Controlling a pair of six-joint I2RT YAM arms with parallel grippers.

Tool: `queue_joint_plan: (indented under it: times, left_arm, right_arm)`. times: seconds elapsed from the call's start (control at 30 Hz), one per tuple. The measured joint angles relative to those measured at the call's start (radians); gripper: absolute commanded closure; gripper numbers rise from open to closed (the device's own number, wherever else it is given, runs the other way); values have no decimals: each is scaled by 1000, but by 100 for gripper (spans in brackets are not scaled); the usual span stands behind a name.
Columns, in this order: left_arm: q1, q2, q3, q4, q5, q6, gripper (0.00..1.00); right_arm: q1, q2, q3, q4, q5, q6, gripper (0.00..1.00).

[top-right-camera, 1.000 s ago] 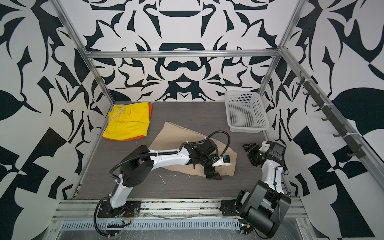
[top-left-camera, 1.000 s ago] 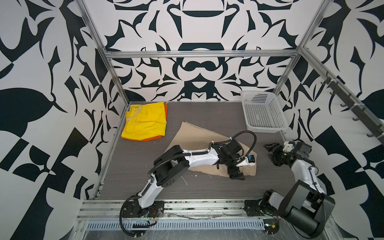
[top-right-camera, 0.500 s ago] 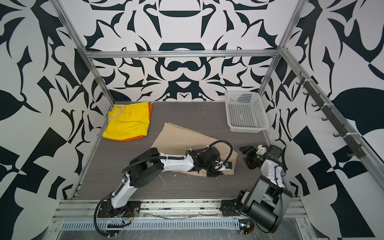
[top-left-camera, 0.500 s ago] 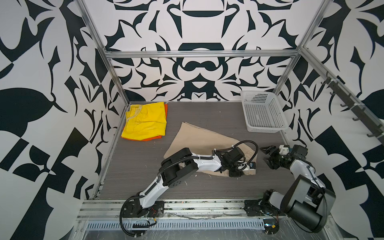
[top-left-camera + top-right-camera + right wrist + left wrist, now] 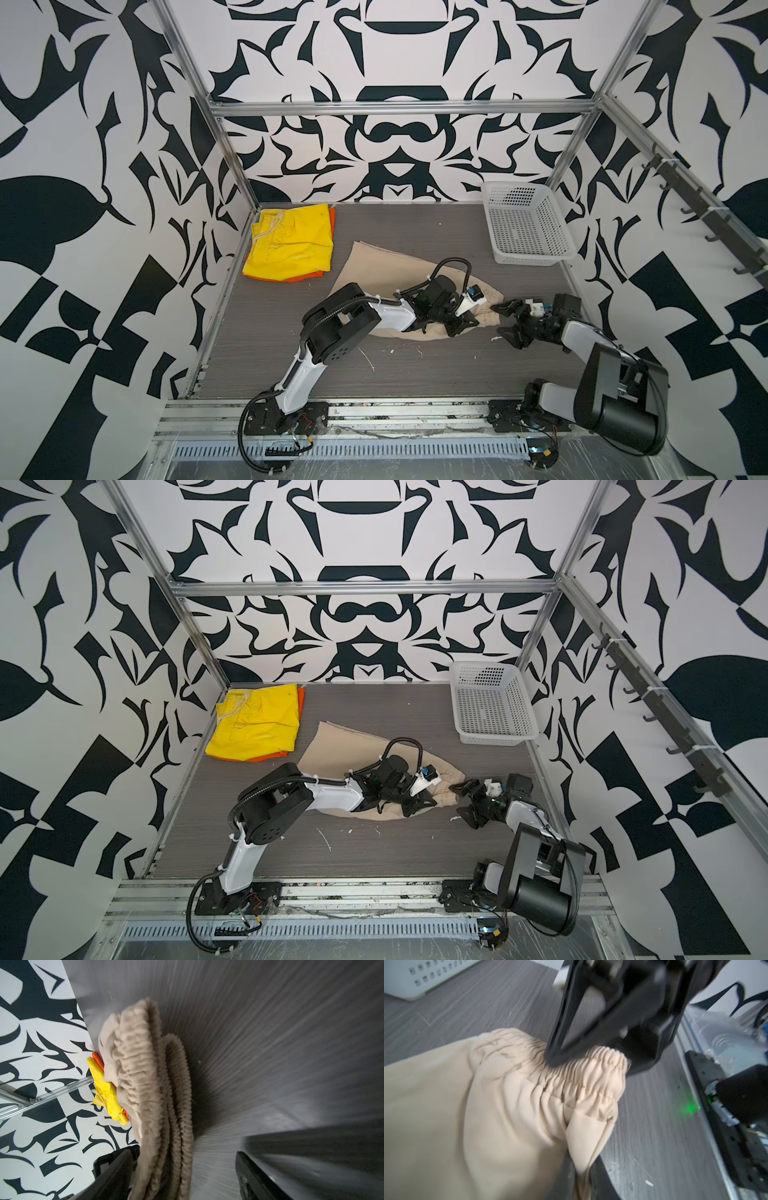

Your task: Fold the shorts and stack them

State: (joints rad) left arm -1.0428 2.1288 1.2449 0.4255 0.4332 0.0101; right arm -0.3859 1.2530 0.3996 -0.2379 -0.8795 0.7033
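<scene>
Left gripper (image 5: pixel 462 326) was clamped on a pinch of the beige shorts (image 5: pixel 382 266) just below the gathered waistband (image 5: pixel 581 1068); cloth drew to a point at its finger in the left wrist view. Right gripper (image 5: pixel 505 321) was spread wide, with the waistband end between its fingers (image 5: pixel 116 1172), ungripped. Beige shorts lay mid-table (image 5: pixel 291 353). Yellow shorts (image 5: pixel 291 241) sat folded on the orange shorts (image 5: pixel 305 277) in the back-left corner, well apart from the white basket (image 5: pixel 536 259).

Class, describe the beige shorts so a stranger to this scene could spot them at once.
On the grey table, look between the white basket at back right and the folded yellow shorts at back left. The beige shorts lie mid-table: the only pale, unstacked garment.
</scene>
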Motion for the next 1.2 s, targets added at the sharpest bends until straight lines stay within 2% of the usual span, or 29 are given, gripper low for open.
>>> queue_joint_plan:
  times: [0.07,0.13,0.2,0.27,0.3,0.4,0.5,0.67,0.83,1.0,1.2]
  left_arm:
    - [-3,0,0,16,14,-20,86]
    - [-5,0,0,28,29,-35,86]
    - [-7,0,0,35,40,-45,80]
    - [-6,0,0,35,43,-54,66]
    - [-6,-2,0,32,42,-61,63]
    - [5,-21,0,-9,24,-101,54]
    - [26,-76,0,-66,3,-158,49]
    - [112,-211,-8,-144,-59,-274,39]
    - [229,-319,-59,-255,-143,-426,39]
    - [347,-340,-151,-385,-195,-563,40]
    - [397,-340,-253,-478,-212,-645,44]
  right_arm:
    - [51,21,-9,64,-2,50,18]
    - [84,50,-14,132,-5,95,25]
    - [115,92,-15,214,-7,135,44]
    - [134,125,-14,267,-6,167,61]
    - [139,131,-11,270,1,167,66]
    - [151,87,55,107,88,84,78]
    - [162,-9,172,-79,208,-27,86]
    - [175,-73,366,-306,348,-184,92]
    - [241,-40,562,-526,494,-312,93]
    - [367,13,806,-687,645,-377,93]
    - [568,113,1036,-792,826,-391,93]
